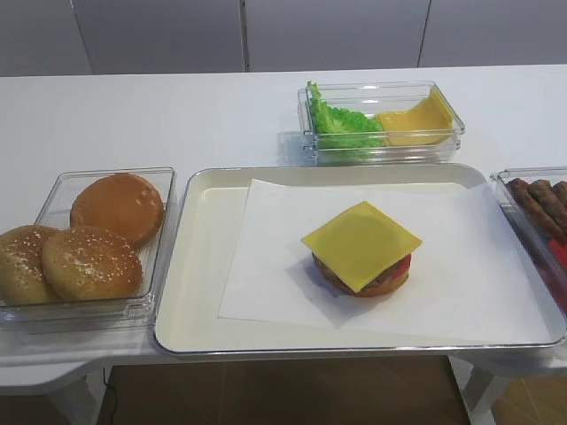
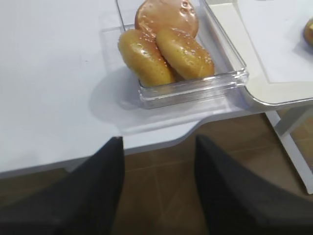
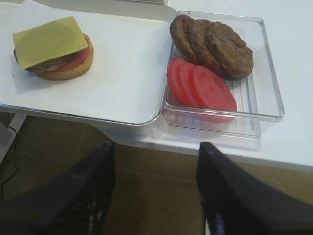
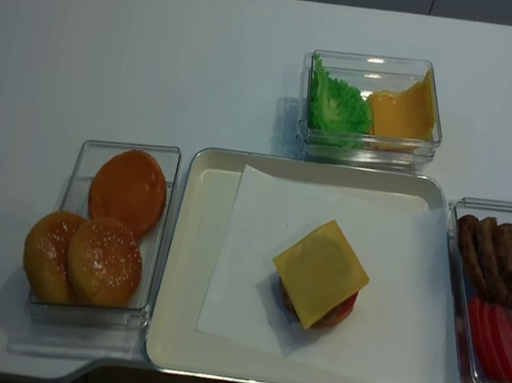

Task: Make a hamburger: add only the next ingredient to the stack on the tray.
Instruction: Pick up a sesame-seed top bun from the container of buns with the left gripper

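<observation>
Golden-brown seeded bun top [image 1: 91,263] lies in clear box [image 1: 164,190] left of tray [image 1: 199,266], touching second seeded bun [image 1: 22,263]; smooth bun [image 1: 118,208] behind them. Stack [image 1: 361,248] sits mid-tray on white paper [image 1: 292,230], yellow cheese uppermost. Left fingers [image 2: 102,191] spread, holding nothing, hanging off counter [image 1: 177,115] edge near bun box. Right fingers [image 3: 230,191] spread wide, holding nothing, below box of patties [image 3: 215,46] and tomato slices [image 3: 200,88].

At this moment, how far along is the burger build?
Done: the stack on the tray reaches the cheese slice. In hand: nothing; the left gripper and right gripper hang open off the table edge. Left: the seeded bun top, still in its box.
</observation>
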You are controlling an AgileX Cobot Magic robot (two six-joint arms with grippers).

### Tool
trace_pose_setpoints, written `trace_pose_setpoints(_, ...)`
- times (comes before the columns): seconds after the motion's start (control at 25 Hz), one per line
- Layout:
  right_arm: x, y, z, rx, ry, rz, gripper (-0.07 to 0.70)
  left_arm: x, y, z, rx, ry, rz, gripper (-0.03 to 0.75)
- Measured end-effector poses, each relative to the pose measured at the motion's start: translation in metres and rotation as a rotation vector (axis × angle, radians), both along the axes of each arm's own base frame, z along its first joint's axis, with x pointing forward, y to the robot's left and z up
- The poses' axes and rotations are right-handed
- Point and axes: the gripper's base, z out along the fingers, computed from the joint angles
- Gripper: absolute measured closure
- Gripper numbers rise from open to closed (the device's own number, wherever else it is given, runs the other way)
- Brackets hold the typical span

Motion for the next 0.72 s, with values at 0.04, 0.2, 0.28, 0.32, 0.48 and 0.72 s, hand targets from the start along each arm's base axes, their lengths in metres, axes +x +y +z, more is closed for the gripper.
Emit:
trace_pose_setpoints(0.04,0.0,0.0,0.0,0.0,0.0,0.0,0.227,0.0,-0.001,0.0,-0.008,-0.003,-0.005,0.365)
trace_pose_setpoints(0.2,0.0,0.0,0.0,0.0,0.0,0.0,0.227,-0.001,-0.003,0.008,-0.043,-0.042,-0.012,0.365)
trace_pose_setpoints(0.28,0.0,0.0,0.0,0.0,0.0,0.0,0.227,-0.001,-0.004,0.016,-0.06,-0.069,-0.014,0.365)
trace_pose_setpoints(0.32,0.0,0.0,0.0,0.0,0.0,0.0,0.227,0.002,-0.004,0.021,-0.066,-0.072,-0.012,0.365)
trace_pose_setpoints(0.48,0.0,0.0,0.0,0.0,0.0,0.0,0.227,0.021,-0.005,0.038,-0.11,-0.006,0.012,0.323)
trace_pose_setpoints(0.72,0.0,0.0,0.0,0.0,0.0,0.003,0.227,0.072,-0.007,0.051,-0.213,0.181,0.071,0.274)
